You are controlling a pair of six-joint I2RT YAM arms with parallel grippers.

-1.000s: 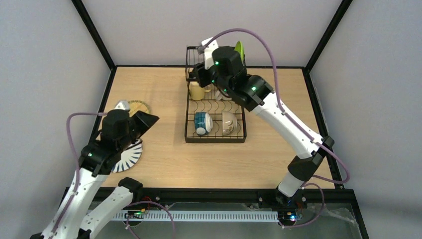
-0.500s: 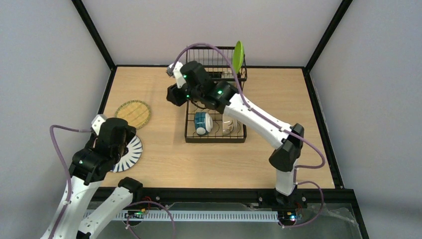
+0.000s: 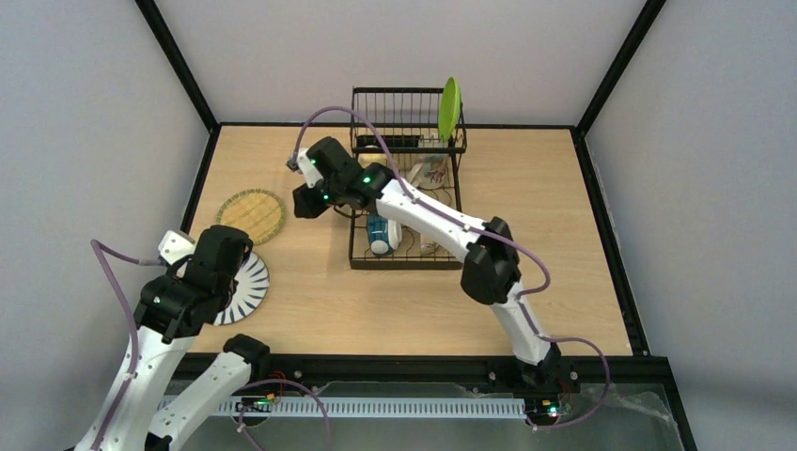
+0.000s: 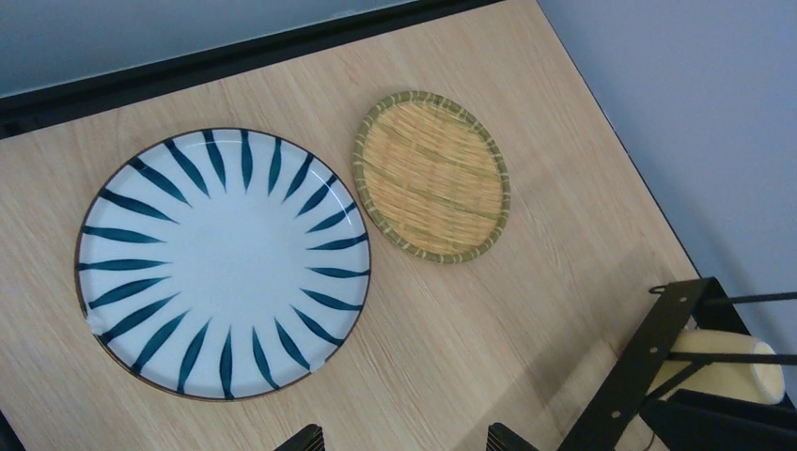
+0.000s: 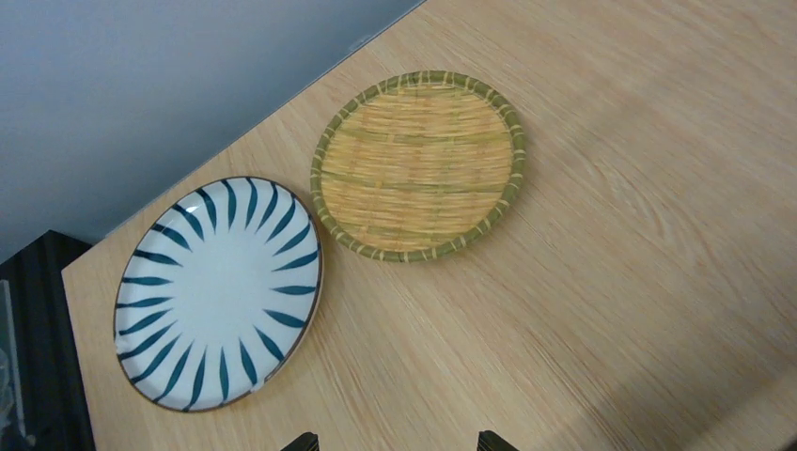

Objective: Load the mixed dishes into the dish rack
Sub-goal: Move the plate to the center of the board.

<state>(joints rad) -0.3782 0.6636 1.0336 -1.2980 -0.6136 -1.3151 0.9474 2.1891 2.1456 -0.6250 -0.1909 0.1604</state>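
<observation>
Swinging away from the tall back basket where it was a second ago, the right gripper [image 3: 305,201] is now hanging left of centre in the overhead view, just off the left side of the dish rack [image 3: 406,266]. Meanwhile the left gripper [image 3: 224,256] is sitting lower in the frame than before. In the right wrist view its two fingertips [image 5: 303,440] are peeking in at the bottom edge, standing wide apart with nothing between them. The left gripper is likewise spread fully and carrying nothing, hovering over the blue-striped white plate [image 3: 246,291] at the lower left.

Ahead of the right gripper, the tan woven-look plate [image 5: 418,165] is lying flat on the table [image 3: 526,244], upper centre of the wrist view. The striped plate is lying just beside it, apart or barely touching. In the rack, the lime green plate [image 3: 450,108] is standing on edge at the top right. The blue bowl [image 3: 379,235] is resting in the slotted base, and the pale yellow mug [image 4: 719,362] is showing behind the wire.

The woven plate is probably the one being approached. Because it is lying flat, a pinch is calling for one finger slipping under the raised rim on the side away from the striped plate. Coming down steeply risks skidding it into its neighbour. The left arm is best keeping clear.
</observation>
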